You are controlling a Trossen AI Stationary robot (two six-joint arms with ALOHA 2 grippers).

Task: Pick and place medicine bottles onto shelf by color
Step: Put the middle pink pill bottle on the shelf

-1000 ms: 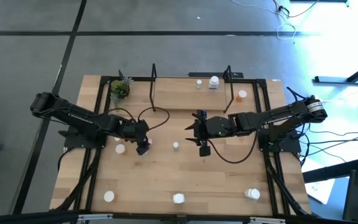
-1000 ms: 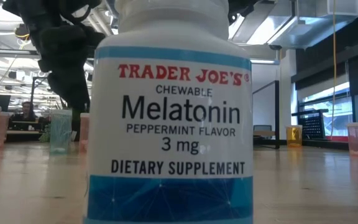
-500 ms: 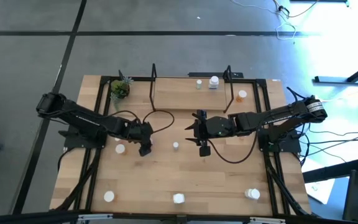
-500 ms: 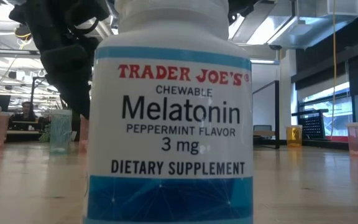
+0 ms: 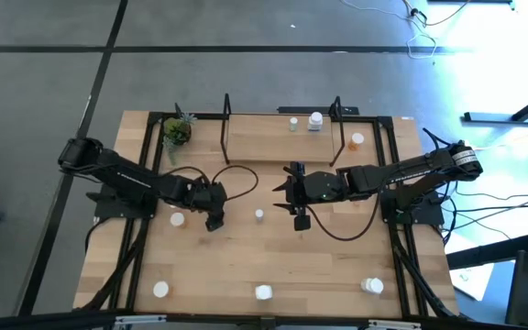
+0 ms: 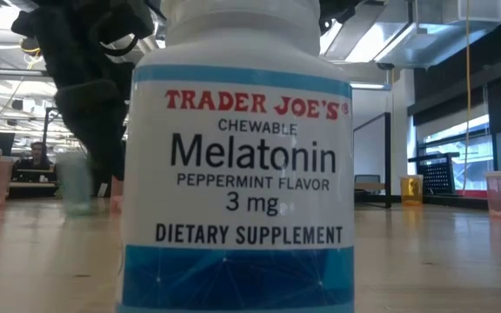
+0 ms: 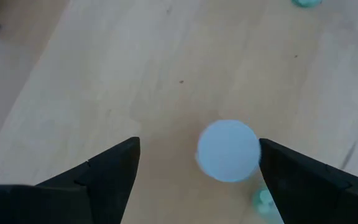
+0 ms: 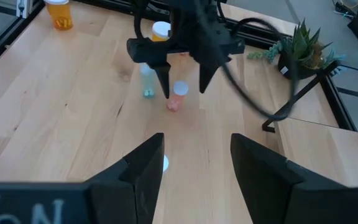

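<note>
Left pincer [image 5: 213,220] wide, empty, over a small teal-green bottle [image 8: 178,95] standing on the tabletop [image 5: 337,257] between its fingers [image 7: 98,180], white cap [image 7: 229,151] up. Likely light, rigid, smooth plastic, tips easily; grip mid-body. Right pincer [image 5: 300,218] hovers part-open, empty. Shelf [image 5: 278,139] well beyond.

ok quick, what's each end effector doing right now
Left end effector: open, over a white-capped bottle, holding nothing.
Right end effector: open, empty, near the table's middle.
</note>
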